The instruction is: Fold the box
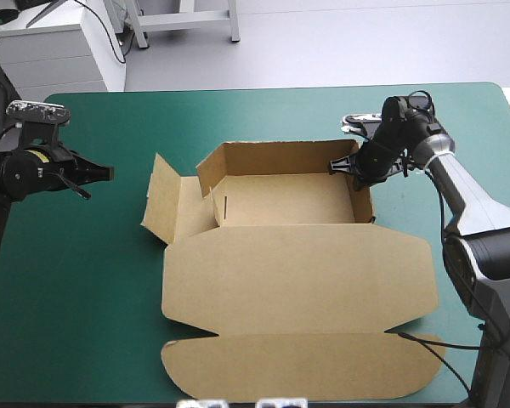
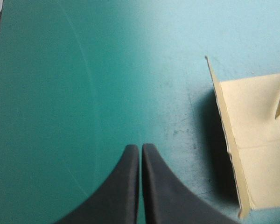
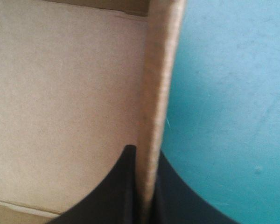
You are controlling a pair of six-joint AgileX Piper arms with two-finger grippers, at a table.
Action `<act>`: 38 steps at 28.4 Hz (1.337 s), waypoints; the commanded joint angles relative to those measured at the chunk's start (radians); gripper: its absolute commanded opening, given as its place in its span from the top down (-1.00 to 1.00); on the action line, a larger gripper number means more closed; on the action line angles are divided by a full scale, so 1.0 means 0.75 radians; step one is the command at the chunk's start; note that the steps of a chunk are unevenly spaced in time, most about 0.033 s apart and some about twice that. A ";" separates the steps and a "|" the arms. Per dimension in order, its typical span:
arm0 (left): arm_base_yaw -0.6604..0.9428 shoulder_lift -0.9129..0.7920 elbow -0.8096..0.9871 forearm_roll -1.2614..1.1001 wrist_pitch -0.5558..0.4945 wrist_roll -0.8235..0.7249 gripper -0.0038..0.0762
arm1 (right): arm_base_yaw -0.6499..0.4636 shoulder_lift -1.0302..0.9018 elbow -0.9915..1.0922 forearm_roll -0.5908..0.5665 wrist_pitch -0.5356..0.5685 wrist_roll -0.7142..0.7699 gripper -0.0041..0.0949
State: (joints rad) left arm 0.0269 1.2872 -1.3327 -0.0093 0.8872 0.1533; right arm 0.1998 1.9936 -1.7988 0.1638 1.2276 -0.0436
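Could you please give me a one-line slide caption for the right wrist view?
Right gripper shut on a raised wall of the box, teal-green cover on its outer side.

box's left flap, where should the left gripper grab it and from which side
Take the left flap by its outer free edge, coming from the table's left, where the left gripper sits shut and apart. That edge looks lifted off the teal-green cover, so one finger could slide under.

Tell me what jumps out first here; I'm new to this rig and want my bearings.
The brown box dominates mid-table, far and right walls raised, lid flat toward the near edge. The right gripper is shut on its right wall; the left gripper, shut, hangs over the teal-green cover left of it.
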 commanded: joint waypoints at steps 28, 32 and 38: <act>0.479 0.326 -0.036 -1.495 0.176 0.492 0.90 | -0.393 -0.693 -0.030 0.487 0.026 -0.211 0.96; 0.477 0.387 -0.036 -1.744 0.365 0.631 0.90 | -0.396 -0.725 -0.030 0.576 0.026 -0.232 0.96; 0.423 0.398 -0.036 -1.941 0.543 0.706 0.90 | -0.387 -0.723 -0.028 0.628 0.026 -0.245 0.96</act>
State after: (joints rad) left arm 0.3663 1.6251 -1.3327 -1.3191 1.1896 0.6605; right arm -0.0891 1.4885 -1.7903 0.5736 1.2509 -0.2265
